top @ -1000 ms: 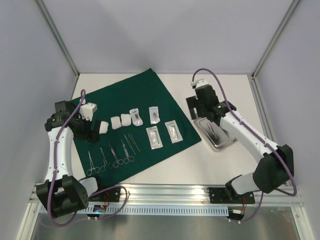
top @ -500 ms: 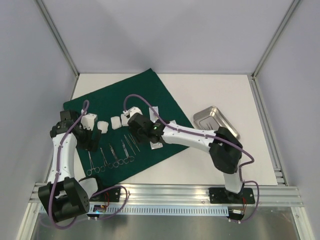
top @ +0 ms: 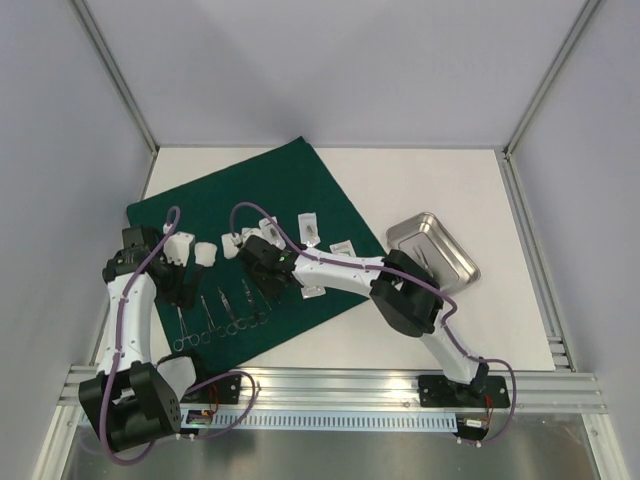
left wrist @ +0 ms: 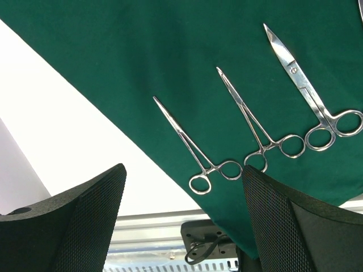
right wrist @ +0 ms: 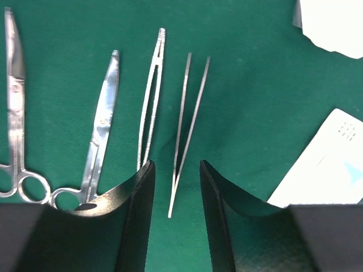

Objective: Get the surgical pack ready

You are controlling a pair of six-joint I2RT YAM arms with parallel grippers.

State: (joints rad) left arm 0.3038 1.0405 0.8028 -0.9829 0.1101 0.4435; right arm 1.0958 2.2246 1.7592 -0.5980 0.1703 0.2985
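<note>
Tweezers (right wrist: 177,175) lie with one end between parted right fingers (right wrist: 136,221).

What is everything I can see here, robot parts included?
Table: one, white, under everything.
Cloth: one, dark green, spread over the table's left half.
Tray: one, steel, on bare table right of the cloth.
Ring-handled instruments: four, steel, in a row near the cloth's near edge.
Tweezers: two, steel, right of that row.
Gauze pads: at least two showing, white, on the cloth beyond the instruments.
Pouches: at least three showing, clear, on the cloth's right part.
Left arm: one, white and black; fingers open above the ring-handled instruments.
Right arm: one, white and black; fingers open either side of the thinner tweezers.
</note>
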